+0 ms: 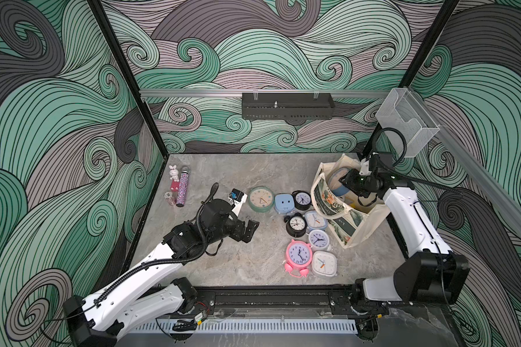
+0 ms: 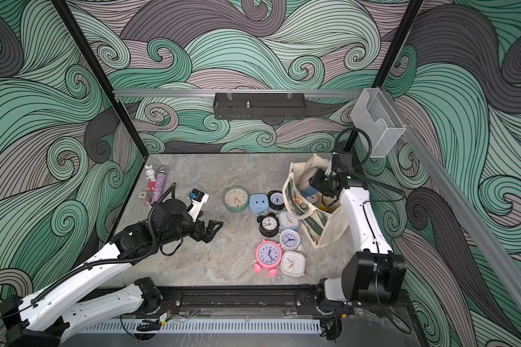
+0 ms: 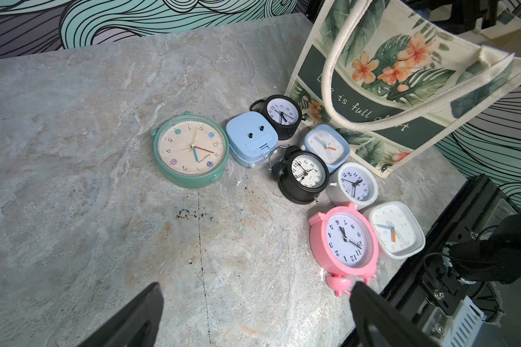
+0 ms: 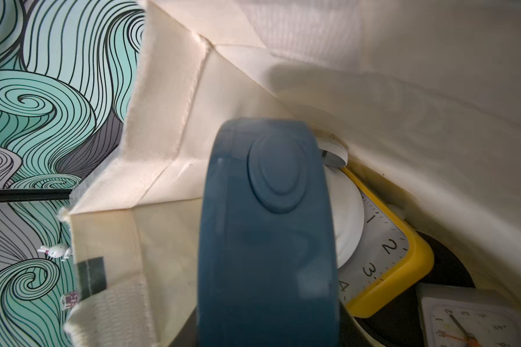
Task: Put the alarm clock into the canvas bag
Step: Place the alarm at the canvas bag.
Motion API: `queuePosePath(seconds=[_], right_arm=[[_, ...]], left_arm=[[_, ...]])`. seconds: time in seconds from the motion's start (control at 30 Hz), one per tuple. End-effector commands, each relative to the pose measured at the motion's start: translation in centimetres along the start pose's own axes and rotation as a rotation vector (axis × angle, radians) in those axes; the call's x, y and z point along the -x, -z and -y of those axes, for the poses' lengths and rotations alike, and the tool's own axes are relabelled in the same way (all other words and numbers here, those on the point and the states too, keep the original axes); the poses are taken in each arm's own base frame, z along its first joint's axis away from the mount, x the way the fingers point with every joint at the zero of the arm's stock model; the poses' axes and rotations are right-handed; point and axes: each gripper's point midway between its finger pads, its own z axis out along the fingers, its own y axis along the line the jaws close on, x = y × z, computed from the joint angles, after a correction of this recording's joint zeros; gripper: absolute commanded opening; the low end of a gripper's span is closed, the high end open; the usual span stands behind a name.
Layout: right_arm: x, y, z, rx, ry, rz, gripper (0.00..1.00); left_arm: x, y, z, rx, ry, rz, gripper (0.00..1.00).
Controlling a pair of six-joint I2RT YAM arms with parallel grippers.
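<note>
The right fingers (image 1: pixel 347 181) sat inside the open mouth of the cream canvas tote bag with a leaf-and-flower print (image 1: pixel 348 223), at the right of both top views. They were closed partway on a dark blue round alarm clock (image 4: pixel 268 234), held edge-on above a yellow square clock (image 4: pixel 403 270) in the bag, probably so it would slip past the rim. The left fingers (image 3: pixel 133 318) hung spread wide and empty over the grey marble-look tabletop (image 3: pixel 88 195), likely parked clear, facing a mint green round clock (image 3: pixel 191 150).
</note>
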Motion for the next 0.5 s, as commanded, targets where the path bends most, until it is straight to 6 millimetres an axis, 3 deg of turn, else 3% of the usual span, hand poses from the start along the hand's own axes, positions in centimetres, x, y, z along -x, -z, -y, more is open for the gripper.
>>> queuePosePath(seconds=[0.0,0.1,0.27,0.47], right_arm=[[-0.6,-1.0,-0.4,0.030,0.032,-0.042,0.21],[-1.3,-1.9,0.2,0.017,0.027,-0.074,0.26],[-1.6,-2.0,1.5,-0.040,0.036,-0.062,0.54],[-1.5,-1.3,1.7,-0.057,0.047,-0.040,0.68]], left_arm=[[0.6,0.4,-0.4,0.025,0.004,0.015,0.99],[0.5,0.1,-0.5,0.029,0.008,0.003,0.99],[0.7,-0.1,-0.8,0.051,0.003,-0.002,0.99],[0.7,-0.6,-1.5,0.083,0.016,-0.018,0.99]])
